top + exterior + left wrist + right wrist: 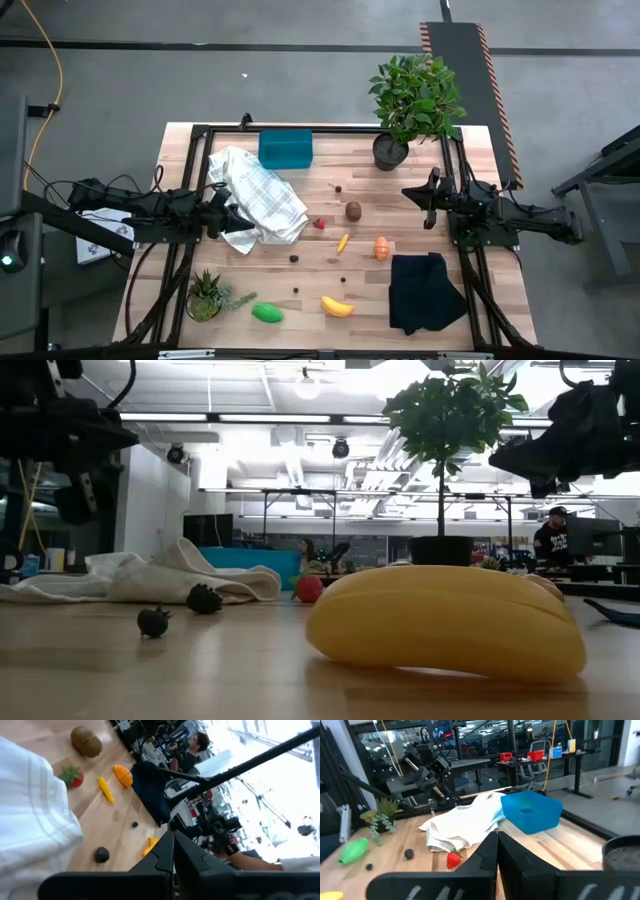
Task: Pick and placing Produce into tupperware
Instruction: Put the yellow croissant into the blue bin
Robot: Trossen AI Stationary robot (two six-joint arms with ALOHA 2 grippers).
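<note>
Wooden bench [420,230] carries all produce loose, nothing in the box [285,149] yet; box sits at far edge by the cloth [258,200]. Left fingers [228,212] together, empty, over the cloth; right fingers [428,195] together, empty, near the bush [415,95]. Step in hand looks like first pick. Kiwi [353,210] and carrot [381,247] lie nearest the right arm, banana [336,306] and green oval [266,313] at near edge, strawberry [320,224] mid-bench. Advice: open wide before descent, take kiwi from above w/ fingers across its short axis since it may roll, lift clear of cloth, release low inside box.
</note>
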